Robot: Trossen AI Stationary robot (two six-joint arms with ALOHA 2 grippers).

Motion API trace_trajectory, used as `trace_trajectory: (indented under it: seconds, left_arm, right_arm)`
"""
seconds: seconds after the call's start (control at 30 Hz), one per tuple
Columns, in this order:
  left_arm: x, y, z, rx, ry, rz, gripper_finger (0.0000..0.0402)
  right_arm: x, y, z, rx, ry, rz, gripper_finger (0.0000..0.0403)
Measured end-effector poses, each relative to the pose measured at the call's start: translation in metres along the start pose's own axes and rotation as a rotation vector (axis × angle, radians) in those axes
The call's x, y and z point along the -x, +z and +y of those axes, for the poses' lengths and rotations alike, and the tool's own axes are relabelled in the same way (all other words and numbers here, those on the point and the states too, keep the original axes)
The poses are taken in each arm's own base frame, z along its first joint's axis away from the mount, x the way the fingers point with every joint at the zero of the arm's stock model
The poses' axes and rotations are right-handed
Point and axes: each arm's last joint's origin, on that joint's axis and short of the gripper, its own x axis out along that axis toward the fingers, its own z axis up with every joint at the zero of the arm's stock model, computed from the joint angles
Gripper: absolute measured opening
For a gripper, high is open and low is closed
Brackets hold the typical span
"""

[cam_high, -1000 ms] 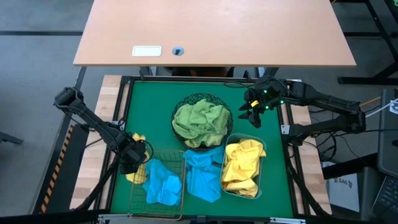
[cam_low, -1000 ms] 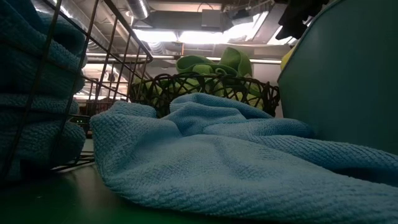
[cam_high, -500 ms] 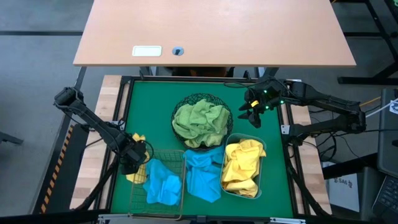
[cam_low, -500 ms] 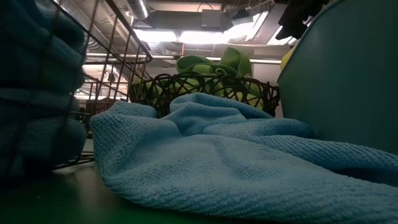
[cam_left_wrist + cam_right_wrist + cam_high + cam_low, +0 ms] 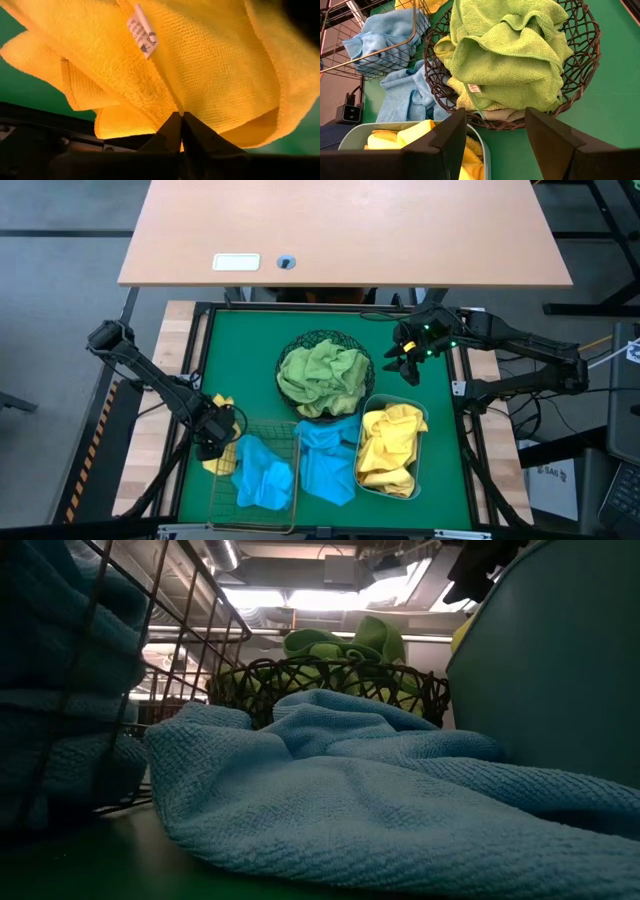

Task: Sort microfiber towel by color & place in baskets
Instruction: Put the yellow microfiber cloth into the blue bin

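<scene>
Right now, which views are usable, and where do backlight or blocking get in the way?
High view: evenly lit, everything clear. Low view: dim and backlit by ceiling lights, the blue towel filling the foreground. Left wrist view: the yellow towel crowds the picture, pinched between the shut fingers. Right wrist view: bright and sharp on the green towels in the black bowl.

nubby yellow cloth (image 5: 200,65), wire basket (image 5: 252,476) — matt
</scene>
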Motion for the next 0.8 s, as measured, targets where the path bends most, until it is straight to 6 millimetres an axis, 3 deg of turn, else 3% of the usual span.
trace_trajectory:
  seconds: [0.23,0.53,0.67,0.8]
  left_arm:
    - [0.015,0.001,-0.005,0.046,-0.007,-0.011,0.0002]
    - [0.061,-0.006,-0.002,0.101,0.128,-0.039,0.0001]
    - [0.094,-0.009,0.0,0.132,0.191,-0.15,0.0]
    - [0.127,-0.006,-0.002,0.147,0.196,-0.42,0.0]
  right_arm:
    - [0.0,0.0,0.0,0.0,0.0,0.0,0.0202]
    - [0.0,0.0,0.0,0.0,0.0,0.0,0.0202]
    - [0.0,0.0,0.0,0.0,0.0,-0.001,0.0202]
    - [0.0,0.0,0.0,0.001,0.0,-0.001,0.0202]
